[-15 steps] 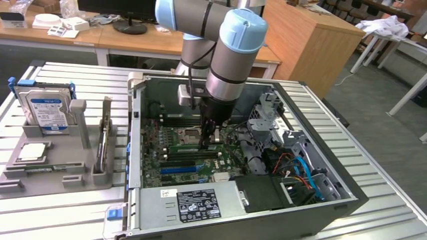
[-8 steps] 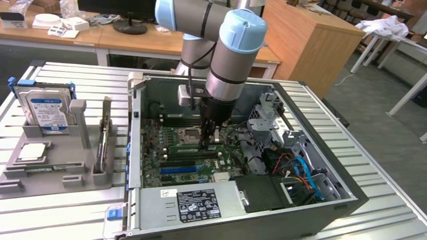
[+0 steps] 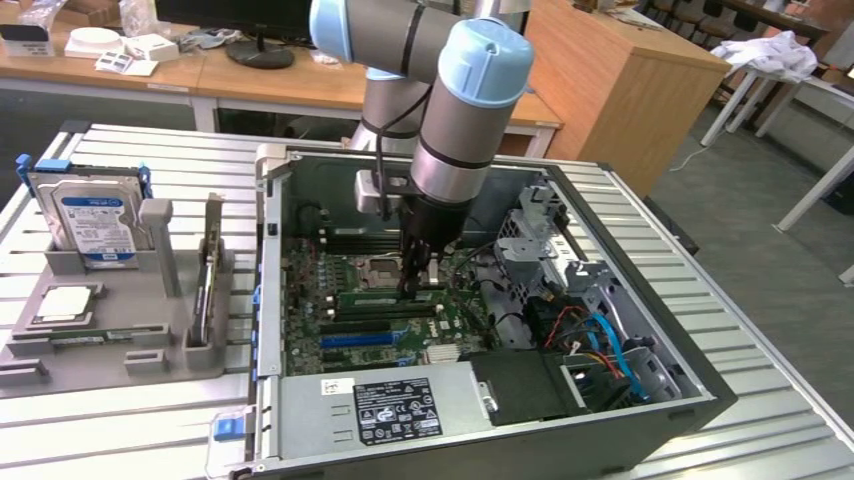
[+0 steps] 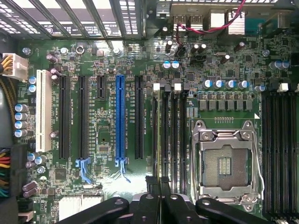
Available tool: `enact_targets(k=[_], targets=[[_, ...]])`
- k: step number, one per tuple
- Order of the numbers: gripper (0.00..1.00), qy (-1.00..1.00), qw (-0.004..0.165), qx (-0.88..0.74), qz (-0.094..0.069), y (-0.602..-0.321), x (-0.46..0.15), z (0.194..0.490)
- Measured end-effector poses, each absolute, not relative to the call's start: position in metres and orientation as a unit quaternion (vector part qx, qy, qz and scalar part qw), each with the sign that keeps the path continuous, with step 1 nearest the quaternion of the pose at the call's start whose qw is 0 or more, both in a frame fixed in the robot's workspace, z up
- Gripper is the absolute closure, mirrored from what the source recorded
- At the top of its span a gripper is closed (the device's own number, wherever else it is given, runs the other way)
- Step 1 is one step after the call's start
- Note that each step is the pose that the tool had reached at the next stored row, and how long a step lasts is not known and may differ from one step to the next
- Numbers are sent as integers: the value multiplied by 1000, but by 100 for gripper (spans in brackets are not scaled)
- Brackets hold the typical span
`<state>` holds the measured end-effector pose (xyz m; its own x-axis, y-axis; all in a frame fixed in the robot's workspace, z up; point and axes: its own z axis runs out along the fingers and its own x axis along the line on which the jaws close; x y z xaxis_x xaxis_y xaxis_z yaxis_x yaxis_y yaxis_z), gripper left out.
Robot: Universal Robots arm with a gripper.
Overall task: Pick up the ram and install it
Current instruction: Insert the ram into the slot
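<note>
The ram [image 3: 383, 295] sits along a black motherboard slot [image 4: 161, 135] beside the empty processor socket [image 4: 225, 163], directly under the gripper [image 3: 424, 282]. Seating it well likely means keeping it square to the slot and pressing straight down, evenly. The fingers are pressed together at its top edge; whether they pinch it or merely push is unclear.

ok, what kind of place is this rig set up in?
Probably a lab or workshop, set up for PC assembly: an open PC case on a slatted metal table, a hard drive in a grey fixture, wooden desks behind.
</note>
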<state>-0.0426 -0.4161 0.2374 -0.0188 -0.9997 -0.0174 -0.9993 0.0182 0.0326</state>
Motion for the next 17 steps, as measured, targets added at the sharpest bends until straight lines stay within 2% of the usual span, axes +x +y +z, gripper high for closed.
enact_targets(k=[17], targets=[[88, -714, 5, 700, -18, -416, -43, 233]])
